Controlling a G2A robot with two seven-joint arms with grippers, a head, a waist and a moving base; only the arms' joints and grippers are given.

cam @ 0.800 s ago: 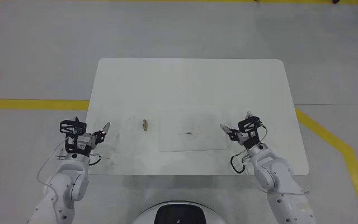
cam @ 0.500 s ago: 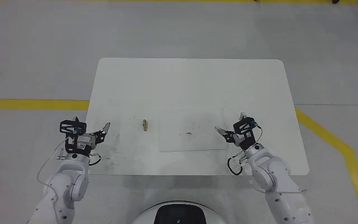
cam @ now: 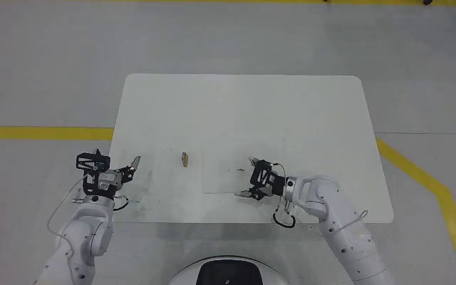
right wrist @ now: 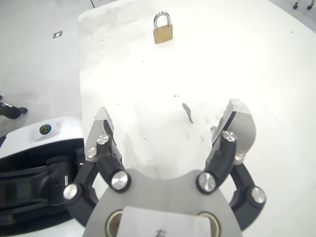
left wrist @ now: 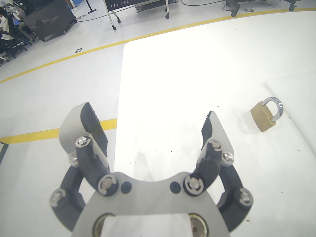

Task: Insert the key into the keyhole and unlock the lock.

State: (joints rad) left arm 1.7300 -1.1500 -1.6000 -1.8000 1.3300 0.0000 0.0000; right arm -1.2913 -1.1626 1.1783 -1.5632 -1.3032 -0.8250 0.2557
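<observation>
Step in hand: fetching the key [right wrist: 187,112]
Right gripper [right wrist: 170,112] spread, key flat just ahead of my tips; I'd next lower and pinch it. Left gripper [left wrist: 148,117] spread, empty.

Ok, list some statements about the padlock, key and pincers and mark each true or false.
1. The key lies loose on the table. True.
2. The right pincer is shut. False: it is open, close to the key.
3. The key sits in the brass padlock. False: they lie apart on the table.
4. The left pincer is open and empty. True.
</observation>
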